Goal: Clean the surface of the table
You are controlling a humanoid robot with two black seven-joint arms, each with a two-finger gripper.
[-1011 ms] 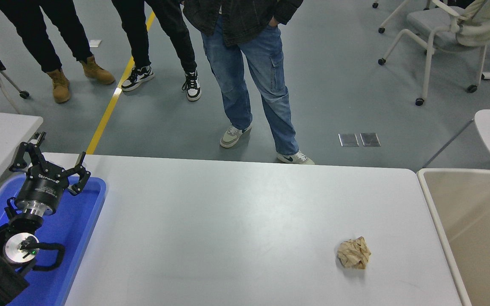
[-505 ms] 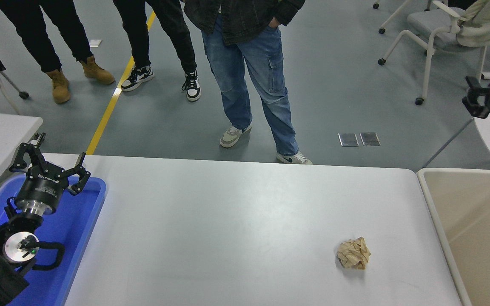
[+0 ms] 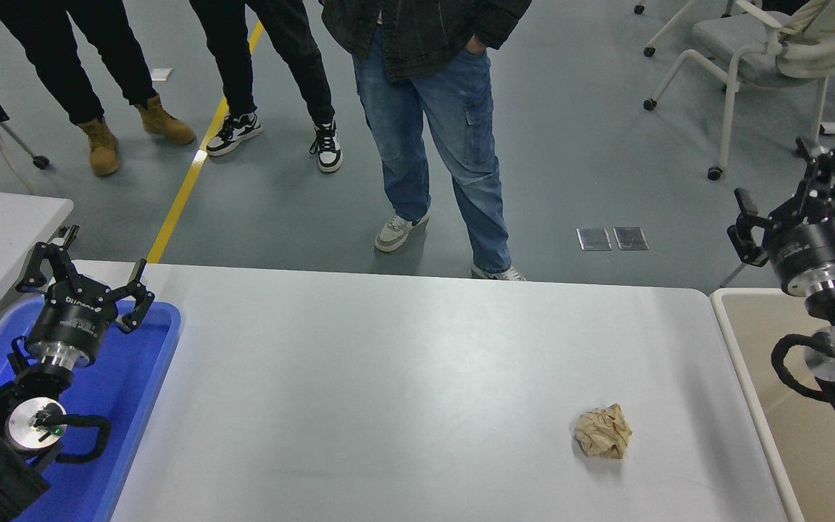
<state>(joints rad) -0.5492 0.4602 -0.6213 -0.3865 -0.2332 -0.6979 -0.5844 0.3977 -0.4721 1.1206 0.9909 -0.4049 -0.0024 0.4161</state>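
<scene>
The table surface (image 3: pixel 388 377) is a wide white tabletop filling the lower half of the head view. A crumpled ball of brown paper (image 3: pixel 603 432) lies on it at the right front. My right gripper (image 3: pixel 787 196) hangs open at the right edge, above the table's far right corner and the beige bin, well away from the paper ball and with nothing between its fingers. My left gripper (image 3: pixel 84 270) is parked open over the blue tray at the lower left.
A blue tray (image 3: pixel 143 377) sits at the table's left end. A beige bin (image 3: pixel 787 406) stands against the right end. Three people stand at the far side on the grey floor, the nearest in blue jeans (image 3: pixel 446 145). White chairs (image 3: pixel 744 51) stand top right.
My right arm has come into view from the right edge and moved down and left over the bin's far corner. The person in jeans shifted slightly. The left arm and paper ball stayed put.
</scene>
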